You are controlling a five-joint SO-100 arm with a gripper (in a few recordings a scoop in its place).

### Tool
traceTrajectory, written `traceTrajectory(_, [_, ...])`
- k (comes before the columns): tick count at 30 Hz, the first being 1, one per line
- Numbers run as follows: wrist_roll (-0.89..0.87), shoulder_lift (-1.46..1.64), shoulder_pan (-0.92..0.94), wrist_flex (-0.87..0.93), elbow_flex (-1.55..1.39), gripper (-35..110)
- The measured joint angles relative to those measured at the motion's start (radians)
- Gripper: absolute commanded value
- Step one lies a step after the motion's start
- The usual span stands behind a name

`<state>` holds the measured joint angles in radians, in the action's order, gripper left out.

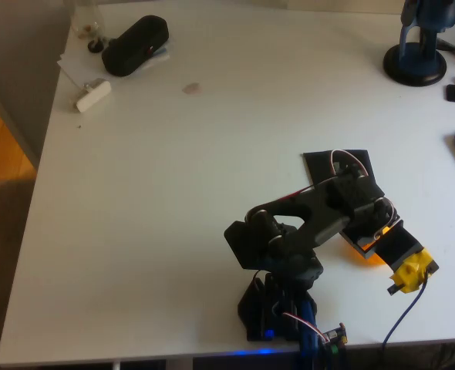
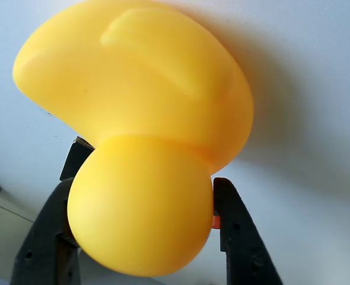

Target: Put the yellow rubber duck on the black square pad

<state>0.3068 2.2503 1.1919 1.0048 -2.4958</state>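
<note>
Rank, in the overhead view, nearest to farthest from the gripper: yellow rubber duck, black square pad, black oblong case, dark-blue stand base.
1. Yellow rubber duck: between the jaws of the gripper.
2. Black square pad: just above, partly under the arm.
3. Dark-blue stand base: top right.
4. Black oblong case: top left.

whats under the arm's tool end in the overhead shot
A sliver of the yellow rubber duck shows under the arm; the rest is covered. In the wrist view the tool has its fingers against the duck's head. Part of the black square pad is also covered.
</note>
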Motion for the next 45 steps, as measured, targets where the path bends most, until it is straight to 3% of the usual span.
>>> traceTrajectory(14, [0.000,0.012,-0.006,0.005,0.044,16])
traceTrajectory(45, [0.000,0.425,-0.051,0.005,0.123,16])
